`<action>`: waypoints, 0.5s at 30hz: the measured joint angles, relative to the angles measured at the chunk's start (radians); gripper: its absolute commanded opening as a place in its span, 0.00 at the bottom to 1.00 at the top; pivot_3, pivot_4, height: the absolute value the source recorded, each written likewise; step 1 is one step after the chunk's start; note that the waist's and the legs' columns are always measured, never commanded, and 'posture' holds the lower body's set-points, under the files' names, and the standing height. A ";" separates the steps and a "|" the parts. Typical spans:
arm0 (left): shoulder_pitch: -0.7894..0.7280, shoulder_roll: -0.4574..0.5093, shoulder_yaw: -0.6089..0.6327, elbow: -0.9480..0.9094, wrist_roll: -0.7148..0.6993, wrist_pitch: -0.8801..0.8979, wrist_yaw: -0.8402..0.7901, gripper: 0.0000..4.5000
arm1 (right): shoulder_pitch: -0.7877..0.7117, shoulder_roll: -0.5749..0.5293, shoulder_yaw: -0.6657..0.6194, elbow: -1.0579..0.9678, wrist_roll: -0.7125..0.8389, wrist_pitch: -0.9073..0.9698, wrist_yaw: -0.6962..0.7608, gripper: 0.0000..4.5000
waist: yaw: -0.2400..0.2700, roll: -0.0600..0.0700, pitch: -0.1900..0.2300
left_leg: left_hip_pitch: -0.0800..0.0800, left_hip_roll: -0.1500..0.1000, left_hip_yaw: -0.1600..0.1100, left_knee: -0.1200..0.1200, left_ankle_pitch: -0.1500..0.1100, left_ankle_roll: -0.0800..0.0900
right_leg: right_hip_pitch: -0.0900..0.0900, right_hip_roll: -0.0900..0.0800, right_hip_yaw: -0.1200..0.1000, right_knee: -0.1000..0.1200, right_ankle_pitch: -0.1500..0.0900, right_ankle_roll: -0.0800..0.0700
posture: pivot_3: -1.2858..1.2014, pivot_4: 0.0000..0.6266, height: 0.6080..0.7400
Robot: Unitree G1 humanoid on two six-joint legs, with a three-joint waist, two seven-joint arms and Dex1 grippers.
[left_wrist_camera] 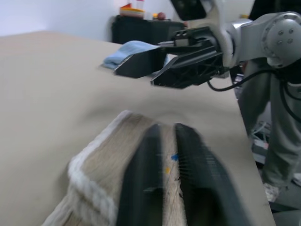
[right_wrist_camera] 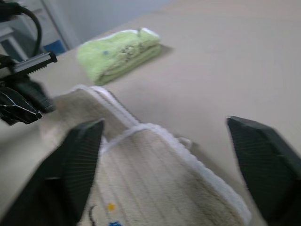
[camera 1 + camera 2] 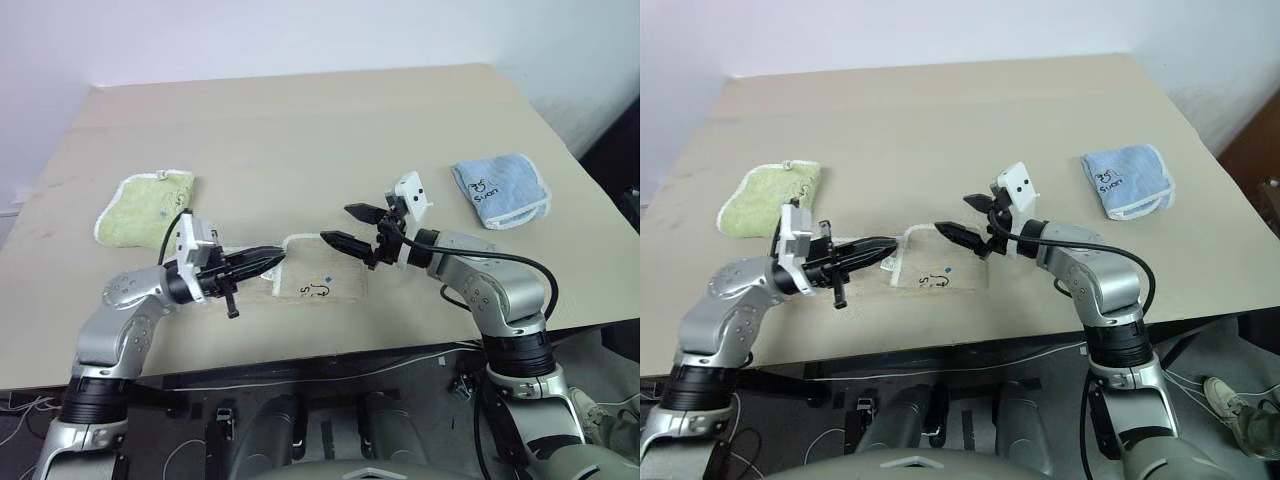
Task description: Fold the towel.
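Beige terry towel [image 3: 318, 284], folded, lies at the near middle of the tan table [image 3: 300, 130]. Left pincer [image 3: 268, 260] shut but empty above its left part, white stitched trim bunched beside the fingers. Right pincer [image 3: 345, 226] fingers wide apart, just above the towel's far right part. Green folded towel [image 3: 147, 203] far left, blue one [image 3: 500, 189] far right.

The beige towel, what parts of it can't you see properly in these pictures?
- The towel: its left end is hidden by the shut left gripper in the left eye view.
- Its black mark is too small to read.
- In the left wrist view, blurred fingers cover its middle.
- The right wrist view's bottom edge cuts it off.
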 measured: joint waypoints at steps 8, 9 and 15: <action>-0.101 -0.051 -0.078 0.148 0.138 -0.092 0.003 0.00 | 0.010 -0.001 0.024 0.008 0.012 -0.008 0.006 0.63 | 0.001 0.000 0.000 | 0.000 0.000 0.000 0.000 0.001 0.002 | 0.000 0.000 0.000 0.000 0.001 0.002 | 0.52 0.24 1.00; -0.110 -0.056 -0.082 0.173 0.156 -0.108 0.005 0.00 | 0.018 -0.002 0.026 0.008 0.015 -0.009 0.013 0.55 | 0.000 0.000 0.000 | 0.000 0.000 0.000 0.000 0.001 0.002 | 0.000 0.000 0.000 0.000 0.001 0.002 | 0.52 0.24 1.00; -0.120 -0.105 -0.107 0.245 0.199 -0.154 0.011 0.00 | 0.036 -0.002 0.028 0.022 0.026 -0.017 0.043 0.09 | 0.001 0.000 0.000 | 0.000 0.000 0.000 0.000 0.001 0.002 | 0.000 0.000 0.000 0.000 0.001 0.002 | 0.52 0.24 1.00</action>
